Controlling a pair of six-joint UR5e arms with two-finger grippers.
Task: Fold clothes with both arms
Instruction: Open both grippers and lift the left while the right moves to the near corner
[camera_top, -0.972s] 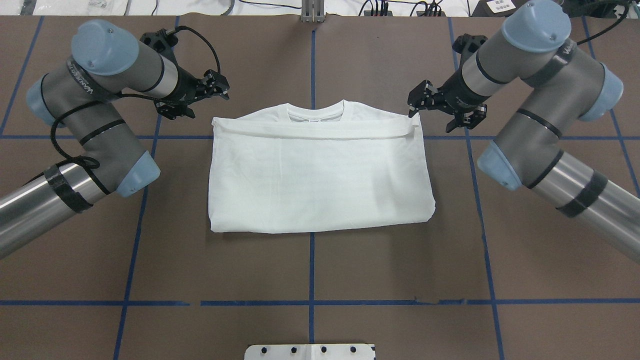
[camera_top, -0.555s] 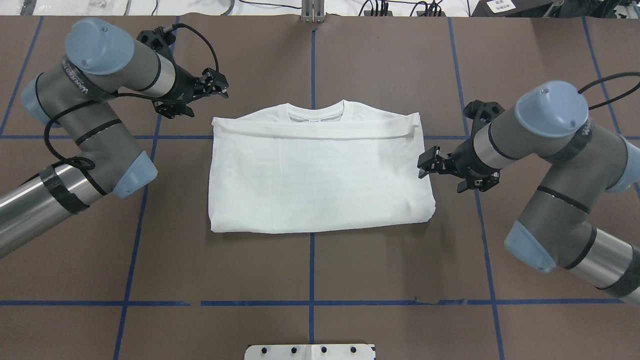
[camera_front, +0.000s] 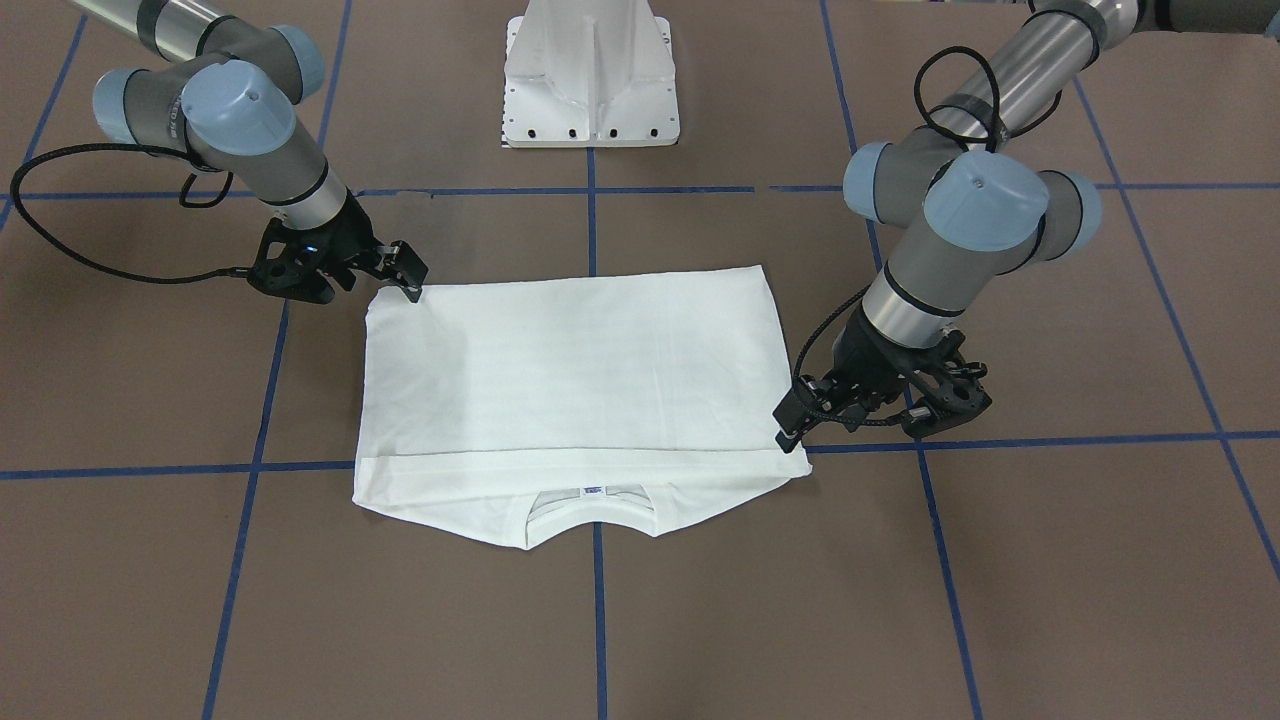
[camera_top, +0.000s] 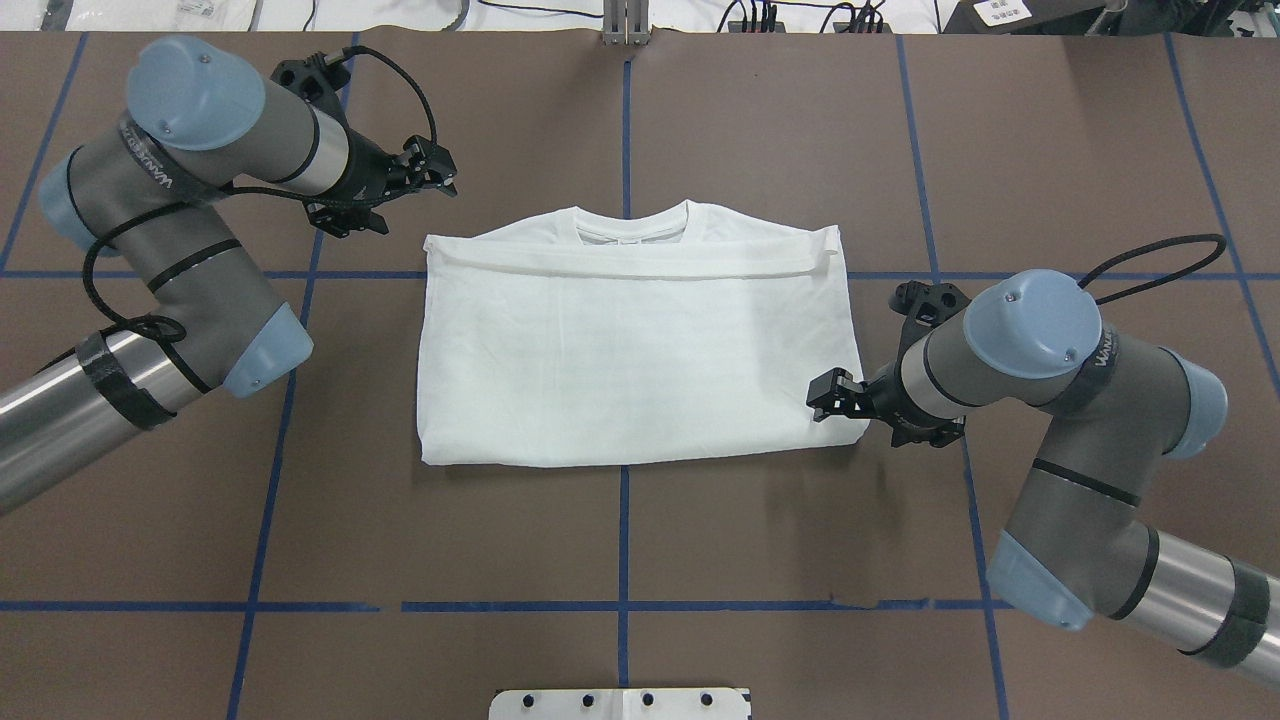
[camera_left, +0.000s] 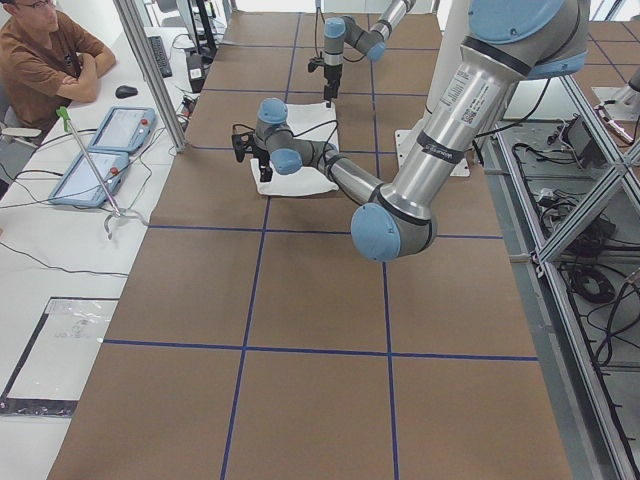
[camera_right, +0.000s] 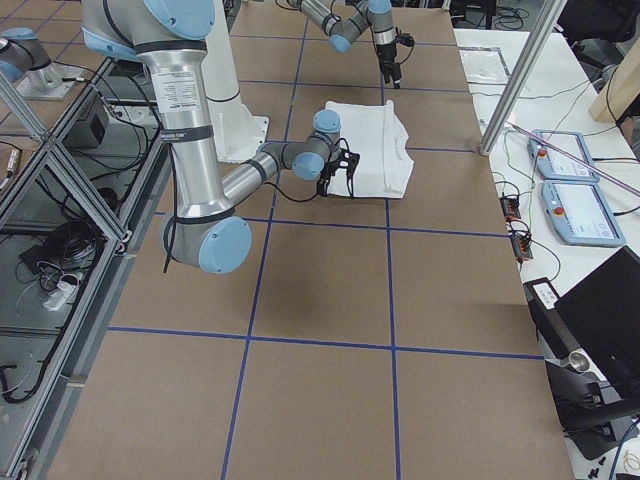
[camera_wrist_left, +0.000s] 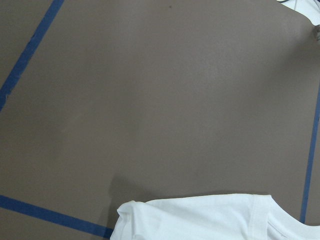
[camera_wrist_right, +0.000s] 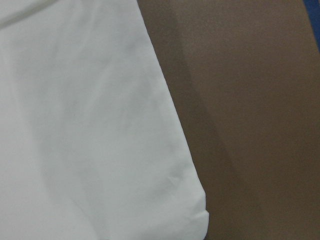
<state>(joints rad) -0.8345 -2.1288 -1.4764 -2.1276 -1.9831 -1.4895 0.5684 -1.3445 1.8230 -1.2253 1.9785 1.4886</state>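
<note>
Grey right arm (camera_top: 1010, 330) now at shirt's (camera_top: 630, 350) near corner

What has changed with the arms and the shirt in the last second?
The right gripper moved along the side edge of the folded white cotton shirt, from its collar-end corner to the corner nearer the robot. No grasp or release shows. The left gripper barely moved beside the other collar-end corner; the shirt lies unchanged.

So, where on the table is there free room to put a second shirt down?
Widest bare patches: the two ends of the table, out to the left and right of the shirt. Another lies beyond the collar, toward the far edge of the table. Crowded: the shirt corners by the left gripper and the right gripper.
</note>
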